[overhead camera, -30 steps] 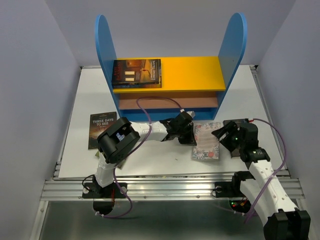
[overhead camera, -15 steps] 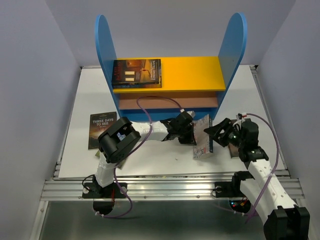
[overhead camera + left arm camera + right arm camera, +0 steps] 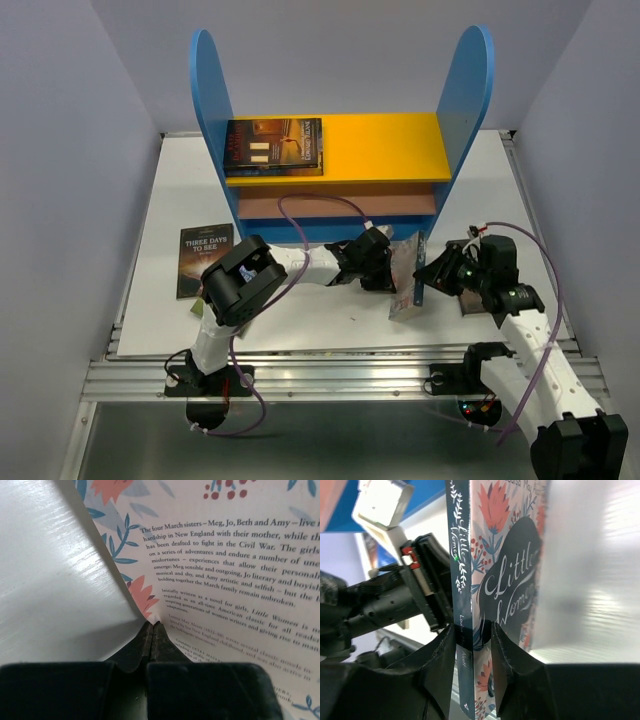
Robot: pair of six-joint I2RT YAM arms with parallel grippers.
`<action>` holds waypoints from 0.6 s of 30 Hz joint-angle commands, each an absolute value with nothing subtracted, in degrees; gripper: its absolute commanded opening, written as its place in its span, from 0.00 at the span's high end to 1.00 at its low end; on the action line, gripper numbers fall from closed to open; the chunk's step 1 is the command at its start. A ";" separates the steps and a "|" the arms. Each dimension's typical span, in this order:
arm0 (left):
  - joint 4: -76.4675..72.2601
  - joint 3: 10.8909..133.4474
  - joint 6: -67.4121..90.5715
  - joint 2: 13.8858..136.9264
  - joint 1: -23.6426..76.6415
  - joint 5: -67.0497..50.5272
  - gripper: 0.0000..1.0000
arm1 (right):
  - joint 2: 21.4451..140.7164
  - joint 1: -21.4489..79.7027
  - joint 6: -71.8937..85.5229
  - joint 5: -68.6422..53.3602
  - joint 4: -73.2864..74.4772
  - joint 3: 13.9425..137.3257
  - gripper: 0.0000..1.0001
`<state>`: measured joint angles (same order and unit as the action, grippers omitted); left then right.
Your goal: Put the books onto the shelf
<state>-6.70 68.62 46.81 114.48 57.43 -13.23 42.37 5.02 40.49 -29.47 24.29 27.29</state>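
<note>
Finding 1: the Little Women book (image 3: pixel 404 285) is standing on its edge on the surface (image 3: pixel 330 322), tilted, just in front of the shelf (image 3: pixel 212 90) and between the two arms. It is not sitting on either board.

Finding 2: the right tool (image 3: pixel 428 272) is gripping this book at the spine edge. In the right wrist view one finger (image 3: pixel 440 655) is lying against the back-cover side beside the blue spine and the other is pressing on the floral front cover.

Finding 3: the left tool (image 3: pixel 380 270) is sitting fully closed with nothing between its fingers. In the left wrist view its tips (image 3: pixel 151 626) are touching the book's back cover low down, where the cover is meeting the surface.

Finding 4: a dark book (image 3: pixel 273 147) is lying flat on the left part of the shelf's yellow top board. The Three Days to See book (image 3: pixel 204 260) is lying flat on the surface, left of the left arm and close beside the shelf's front left corner.
</note>
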 commanded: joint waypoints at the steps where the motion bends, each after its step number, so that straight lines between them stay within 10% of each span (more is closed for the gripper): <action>1: -5.19 68.12 48.60 112.42 57.74 -11.17 1.00 | 45.16 5.71 34.72 -19.78 36.20 30.85 0.69; 8: -4.92 68.38 48.34 111.62 57.75 -11.42 1.00 | 46.67 5.71 32.70 -19.61 37.78 32.34 0.99; 11: -4.75 67.76 48.69 109.78 57.74 -11.43 0.86 | 46.23 5.71 31.99 -19.07 38.23 34.19 0.99; 14: -3.61 67.06 48.43 105.92 57.66 -10.64 0.45 | 46.41 5.71 30.24 -18.81 39.29 35.51 0.99; 18: 3.32 67.85 48.34 101.00 57.48 -7.30 0.27 | 46.58 5.71 28.22 -21.00 39.02 36.47 0.99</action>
<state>-1.30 66.96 48.66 108.14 57.65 -10.20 46.28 5.23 32.01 -21.61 36.10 34.61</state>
